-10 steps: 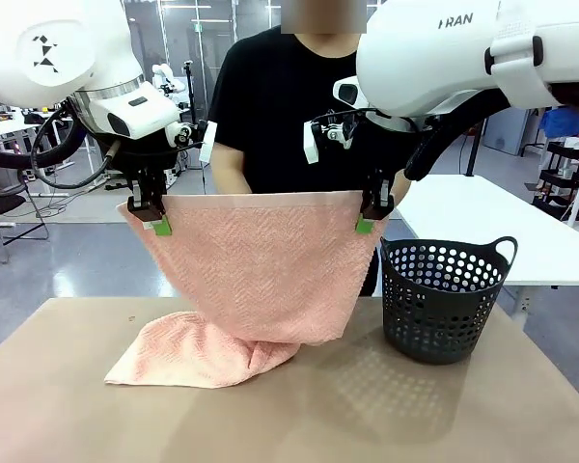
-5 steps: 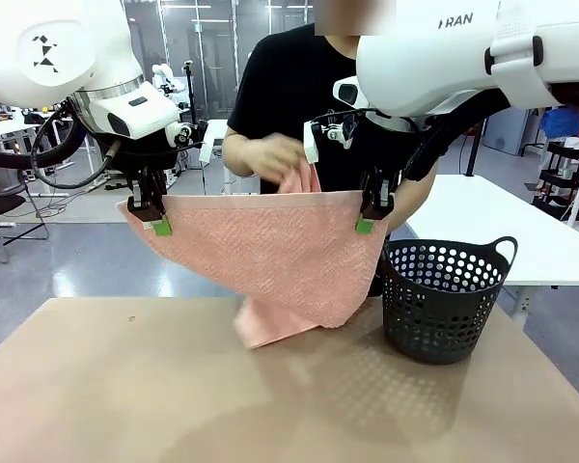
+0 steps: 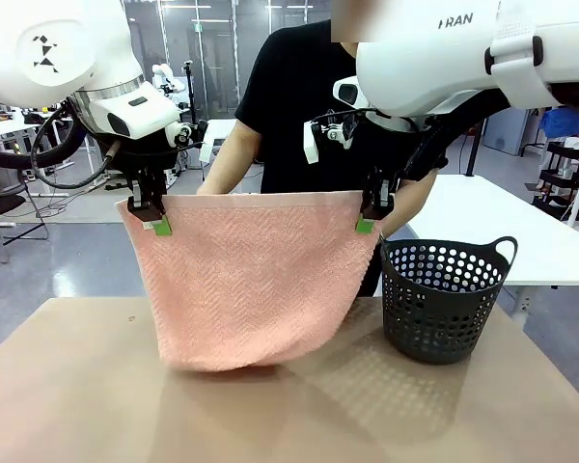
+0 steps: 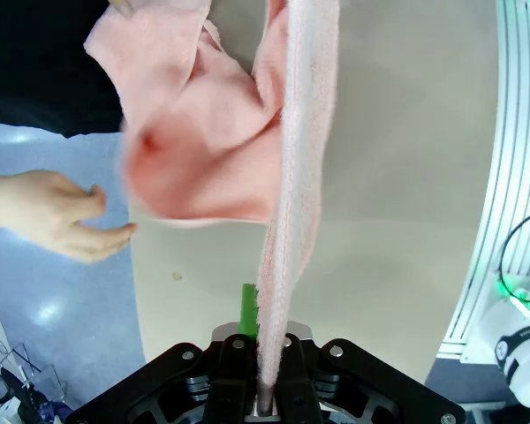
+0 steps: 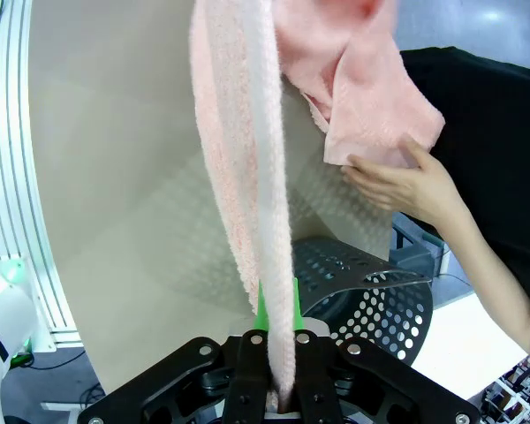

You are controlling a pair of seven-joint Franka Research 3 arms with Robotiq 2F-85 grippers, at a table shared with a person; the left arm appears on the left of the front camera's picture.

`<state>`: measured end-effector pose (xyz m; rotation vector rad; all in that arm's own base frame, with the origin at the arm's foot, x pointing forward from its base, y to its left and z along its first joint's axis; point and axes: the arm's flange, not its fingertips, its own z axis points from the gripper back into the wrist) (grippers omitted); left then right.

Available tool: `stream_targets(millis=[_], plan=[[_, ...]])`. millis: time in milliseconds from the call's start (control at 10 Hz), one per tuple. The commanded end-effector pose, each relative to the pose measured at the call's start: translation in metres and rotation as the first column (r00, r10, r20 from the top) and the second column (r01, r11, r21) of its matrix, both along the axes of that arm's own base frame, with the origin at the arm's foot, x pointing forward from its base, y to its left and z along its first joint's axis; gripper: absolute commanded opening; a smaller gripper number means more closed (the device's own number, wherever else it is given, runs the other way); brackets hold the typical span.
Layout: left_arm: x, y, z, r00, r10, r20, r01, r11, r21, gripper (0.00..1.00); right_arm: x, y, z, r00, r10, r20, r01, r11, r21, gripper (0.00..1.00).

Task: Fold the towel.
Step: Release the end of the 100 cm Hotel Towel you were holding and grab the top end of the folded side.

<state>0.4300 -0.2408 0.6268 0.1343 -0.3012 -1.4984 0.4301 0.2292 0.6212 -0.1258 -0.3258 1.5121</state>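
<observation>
The salmon-pink towel (image 3: 251, 280) hangs as a sheet between my two grippers above the table. My left gripper (image 3: 155, 218) is shut on its top left corner and my right gripper (image 3: 369, 216) is shut on its top right corner. In the left wrist view the towel's edge (image 4: 291, 177) rises from my shut left gripper (image 4: 267, 393), with a loose fold beside it near the person's hand (image 4: 62, 216). In the right wrist view the towel (image 5: 247, 177) runs up from my shut right gripper (image 5: 281, 393), and the person's hand (image 5: 406, 185) holds its back layer. The person's hands are hidden behind the towel in the front view.
A dark perforated basket (image 3: 444, 299) stands on the brown table (image 3: 68, 386) at the right, just below my right gripper, and its rim shows in the right wrist view (image 5: 371, 300). The person stands at the far side, right behind the towel.
The towel's lower end lay on the table at the left; the person lifted it up behind the sheet. The towel now hangs off the table. My grippers have not moved.
</observation>
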Motion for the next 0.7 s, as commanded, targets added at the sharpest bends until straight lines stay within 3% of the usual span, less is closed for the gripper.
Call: stream_targets(millis=[0,600], plan=[[0.0004,0.0008,0.0006,1.0,0.0,0.007,0.0,1.0,0.009,0.0,0.0001,-0.0007,0.0005,1.0,0.0,0.004,0.0,1.0,-0.004,0.0],[0.0004,0.0008,0.0006,1.0,0.0,0.007,0.0,1.0,0.009,0.0,0.0001,-0.0007,0.0005,1.0,0.0,0.004,0.0,1.0,-0.004,0.0]])
